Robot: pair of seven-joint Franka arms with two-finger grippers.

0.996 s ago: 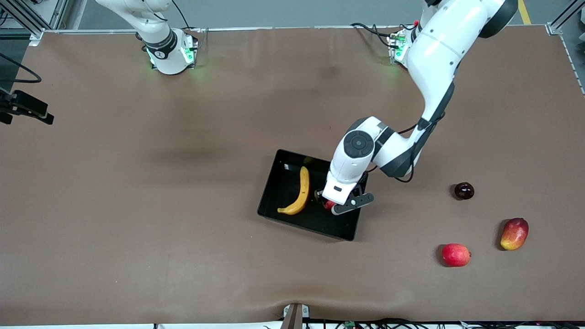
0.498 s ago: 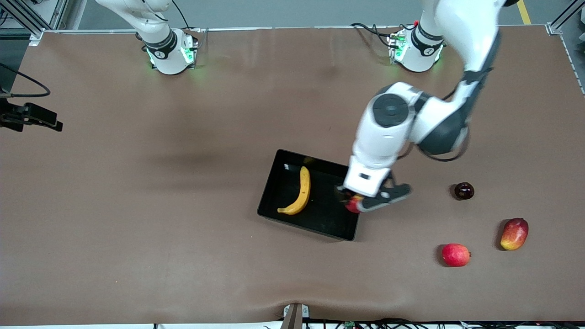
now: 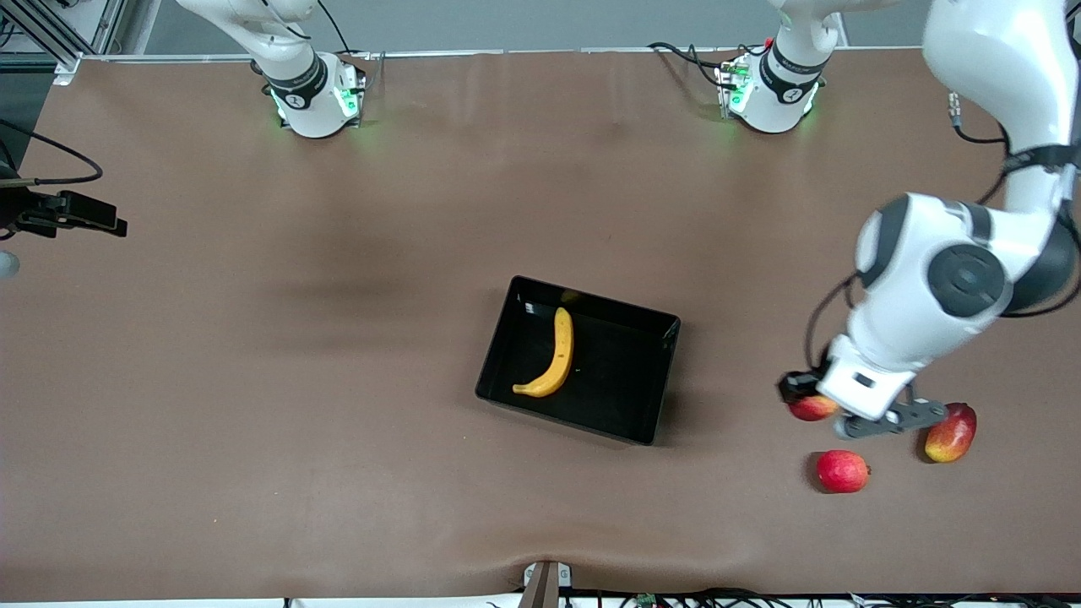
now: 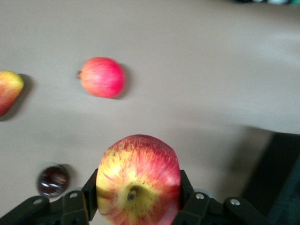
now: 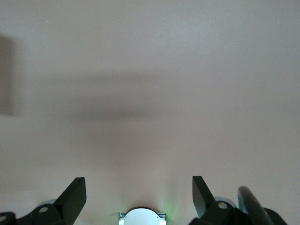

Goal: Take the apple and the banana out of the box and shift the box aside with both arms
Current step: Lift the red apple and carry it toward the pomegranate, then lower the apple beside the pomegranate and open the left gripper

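The left gripper [image 3: 823,414] is clamped on the apple [image 3: 812,409] and holds it in the air over the bench [image 3: 253,422] toward the left arm's end, above bare surface between the box and the loose fruits. In the left wrist view the apple [image 4: 138,180] sits firmly between both black fingers [image 4: 90,197], stem dimple facing the camera, with the dark round fruit [image 4: 53,180] on the bench below. The apple is out of the box [image 3: 667,325] but is not yet set down; judged from this, the first removal is nearly complete and needs only a descent and release onto a free patch clear of the neighbouring fruits. The banana [image 3: 553,356] lies in the box, along the wall toward the right arm's end, untouched. The box stands near the middle of the bench and has not been moved aside. The right gripper [image 5: 138,194] waits high over the edge of the bench at the right arm's end, its fingers spread wide with nothing between them. Remaining work: place the apple, extract the banana, then shift the box with both arms.
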